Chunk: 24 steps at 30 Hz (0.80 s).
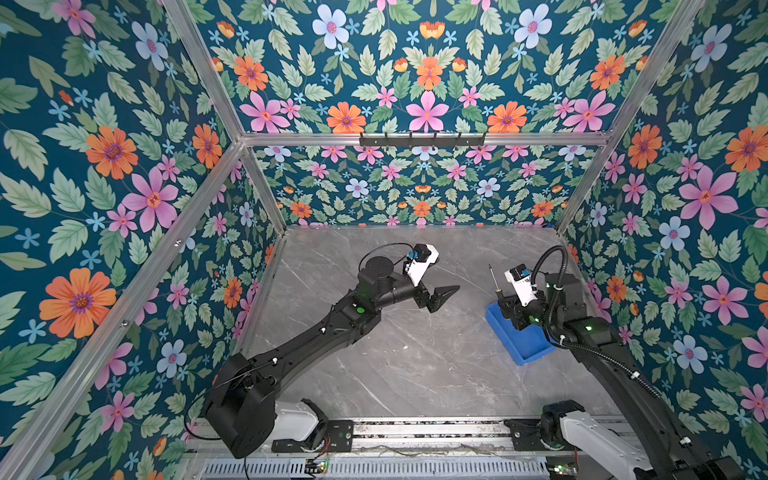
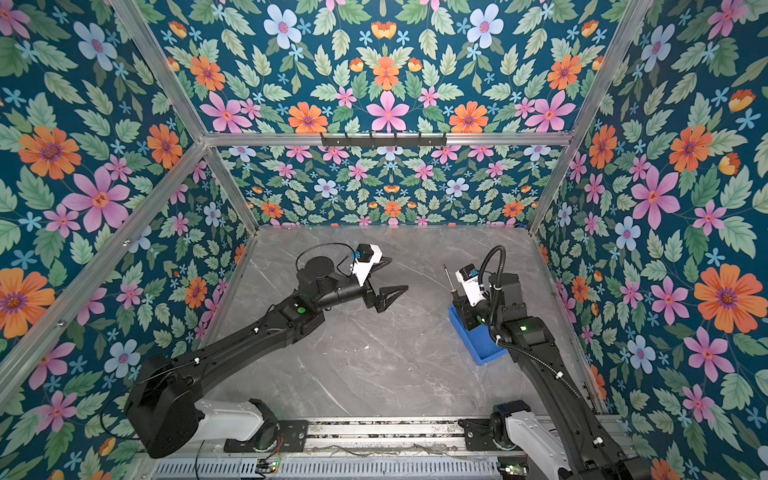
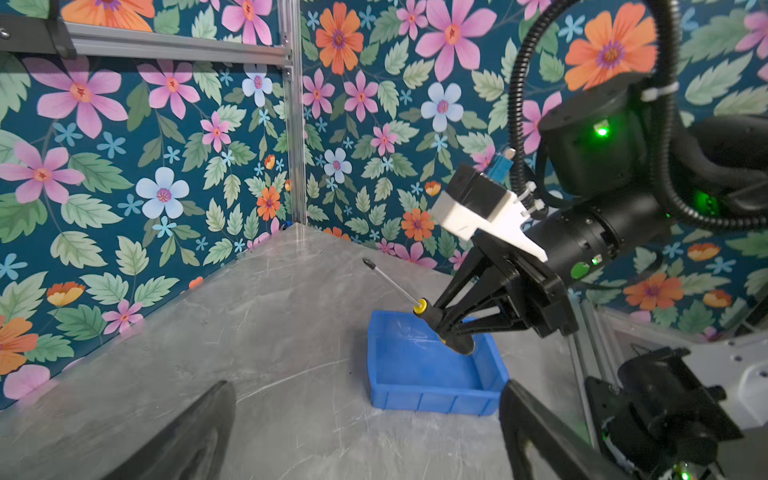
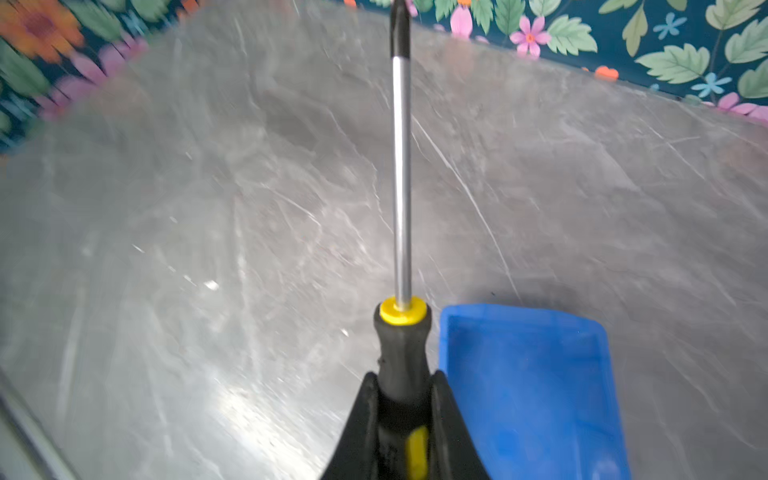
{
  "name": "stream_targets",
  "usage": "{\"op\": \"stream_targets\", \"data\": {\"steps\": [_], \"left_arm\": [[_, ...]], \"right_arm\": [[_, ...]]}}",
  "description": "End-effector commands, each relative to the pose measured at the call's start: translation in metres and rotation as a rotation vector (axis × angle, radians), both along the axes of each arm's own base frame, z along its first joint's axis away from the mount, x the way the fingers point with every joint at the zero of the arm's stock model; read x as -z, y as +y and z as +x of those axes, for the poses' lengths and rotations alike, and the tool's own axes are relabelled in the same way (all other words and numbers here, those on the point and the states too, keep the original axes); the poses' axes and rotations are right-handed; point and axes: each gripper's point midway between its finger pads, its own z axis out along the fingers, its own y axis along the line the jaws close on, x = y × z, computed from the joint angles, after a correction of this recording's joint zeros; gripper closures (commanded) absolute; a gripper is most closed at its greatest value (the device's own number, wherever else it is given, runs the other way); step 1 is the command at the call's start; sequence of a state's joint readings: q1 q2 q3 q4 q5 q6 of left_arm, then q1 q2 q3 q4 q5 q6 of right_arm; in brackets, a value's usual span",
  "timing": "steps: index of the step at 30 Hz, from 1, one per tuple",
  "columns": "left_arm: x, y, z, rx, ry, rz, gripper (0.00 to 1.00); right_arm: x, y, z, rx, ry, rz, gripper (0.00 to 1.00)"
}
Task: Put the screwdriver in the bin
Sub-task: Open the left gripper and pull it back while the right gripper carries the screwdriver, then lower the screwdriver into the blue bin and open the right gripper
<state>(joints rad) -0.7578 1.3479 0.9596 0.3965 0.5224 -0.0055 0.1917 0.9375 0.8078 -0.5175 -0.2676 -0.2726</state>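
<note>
The screwdriver (image 1: 494,280) (image 2: 449,280) hangs over the far left corner of the blue bin (image 1: 528,345) (image 2: 484,351). My right gripper (image 1: 508,308) (image 2: 462,307) (image 4: 402,386) is shut on its black-and-yellow handle. In the left wrist view the handle's butt sits low over the bin (image 3: 432,401), and the shaft of the screwdriver (image 3: 392,282) slants up and outward past the bin's rim. In the right wrist view the screwdriver (image 4: 401,187) points straight ahead, with the bin (image 4: 532,395) beside it. My left gripper (image 1: 451,291) (image 2: 399,291) (image 3: 365,436) is open and empty above mid-table, facing the bin.
Floral walls with aluminium frame posts (image 1: 266,191) close in the grey marble table (image 1: 395,365) on three sides. A black hook rack (image 1: 422,139) hangs on the back rail. The arm bases sit on a rail (image 1: 415,432) along the front edge.
</note>
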Motion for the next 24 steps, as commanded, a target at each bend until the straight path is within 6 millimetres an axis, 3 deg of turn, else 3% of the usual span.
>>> {"op": "stream_targets", "data": {"steps": [1, 4, 11, 19, 24], "left_arm": [[0.013, -0.004, -0.015, 0.059, -0.072, 0.074, 0.0], [0.02, -0.008, -0.024, 0.084, -0.073, 0.09, 0.0], [0.035, -0.015, -0.035, 0.12, -0.068, 0.137, 0.0], [0.043, -0.017, -0.039, 0.133, -0.052, 0.159, 0.0], [0.055, -0.017, -0.045, 0.152, -0.056, 0.207, 0.0]], "right_arm": [[0.033, -0.034, -0.012, -0.047, 0.049, -0.268, 1.0], [0.044, -0.045, -0.014, -0.049, 0.058, -0.28, 1.0], [0.09, -0.063, -0.032, -0.156, 0.115, -0.47, 1.0], [0.124, -0.069, -0.04, -0.165, 0.167, -0.508, 1.0], [0.135, -0.072, -0.037, -0.143, 0.185, -0.497, 1.0]]}}
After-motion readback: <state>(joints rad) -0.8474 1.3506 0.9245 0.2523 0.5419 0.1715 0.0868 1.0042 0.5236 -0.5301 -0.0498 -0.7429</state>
